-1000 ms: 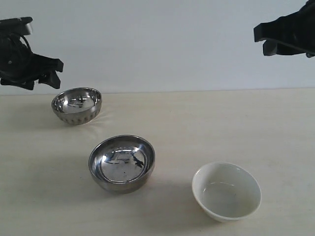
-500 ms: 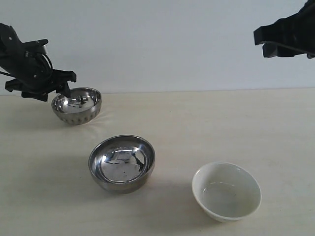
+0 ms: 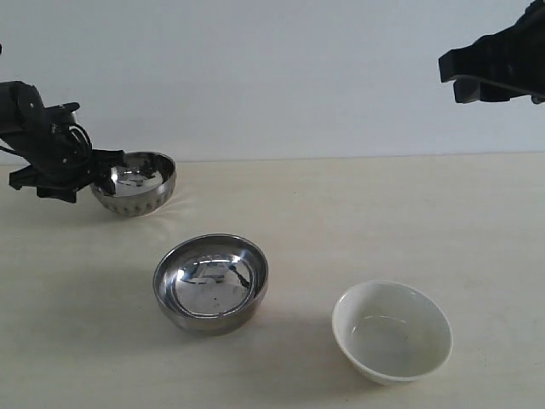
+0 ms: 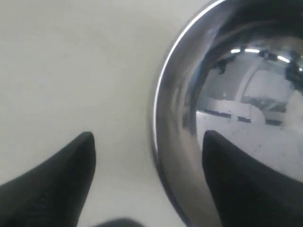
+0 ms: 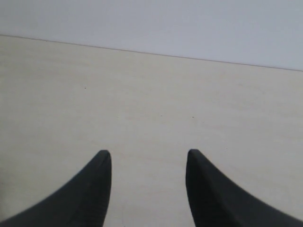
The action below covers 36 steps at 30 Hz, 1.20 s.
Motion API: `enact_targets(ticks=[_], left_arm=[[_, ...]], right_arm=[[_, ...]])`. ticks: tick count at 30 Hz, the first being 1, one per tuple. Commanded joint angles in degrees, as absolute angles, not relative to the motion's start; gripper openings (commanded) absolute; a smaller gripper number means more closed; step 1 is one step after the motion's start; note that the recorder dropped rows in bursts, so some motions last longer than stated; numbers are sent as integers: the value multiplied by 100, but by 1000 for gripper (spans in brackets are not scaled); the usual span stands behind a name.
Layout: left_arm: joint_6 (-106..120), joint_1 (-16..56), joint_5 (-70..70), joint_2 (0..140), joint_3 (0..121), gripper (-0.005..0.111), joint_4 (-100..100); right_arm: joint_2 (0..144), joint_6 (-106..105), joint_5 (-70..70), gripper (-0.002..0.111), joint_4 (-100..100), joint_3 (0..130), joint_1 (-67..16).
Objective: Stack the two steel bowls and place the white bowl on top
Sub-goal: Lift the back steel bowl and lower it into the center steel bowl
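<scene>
nearest, at the right of the table, the white bowl is seen upright. to its left and slightly further back, the plain steel bowl is set upright, apart from the other two bowls. further back, at the far left near the table's rear edge, the dimpled steel bowl is found. the left gripper is lowered at its left rim; in the left wrist view its jaws are seen released, one outside the bowl, one inside, with the rim between them. the right gripper is held high at the upper right, well apart from every bowl, its jaws parted above bare table.
</scene>
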State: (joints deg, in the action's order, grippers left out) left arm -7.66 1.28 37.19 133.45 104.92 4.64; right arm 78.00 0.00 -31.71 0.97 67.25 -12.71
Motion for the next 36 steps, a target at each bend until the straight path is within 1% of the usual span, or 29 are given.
enact_targets(ticks=[1,2,3,4,5,7,10,16,26,30,32,36], left_arm=[[-738,134,3540,13380,10534,57,705],[-738,134,3540,13380,10534,53,705],[-727,134,3550,13380,10534,40,678],[-667,134,3551,13380,10534,32,678],[-489,134,3565,13380,10534,17,803],[-351,134,3595,13380,10534,4,1053],[-215,134,3607,13356,10534,4,1179],[0,123,4171,12848,10534,4,1179],[261,213,5949,11514,10509,4,1179],[296,647,6062,10810,10195,4,1179],[296,1144,6120,10381,9938,4,1179],[350,1717,6197,10009,9538,4,1141]], right_arm=[[7795,-42,-3099,44,136,6762,-1259],[7795,-42,-3099,44,170,6762,-1259],[7795,-67,-3110,44,239,6762,-1259],[7795,-67,-3110,44,239,6762,-1259],[7795,-67,-3099,44,238,6762,-1259],[7795,-67,-3099,44,238,6762,-1259],[7795,-67,-3121,44,241,6762,-1259],[7795,-67,-3146,44,241,6762,-1259],[7896,-56,-3492,44,265,6762,-1259],[8151,-56,-3568,44,282,6762,-1259],[8346,-56,-3638,44,505,6762,-1259],[8497,-288,-3956,44,809,6762,-1259]])
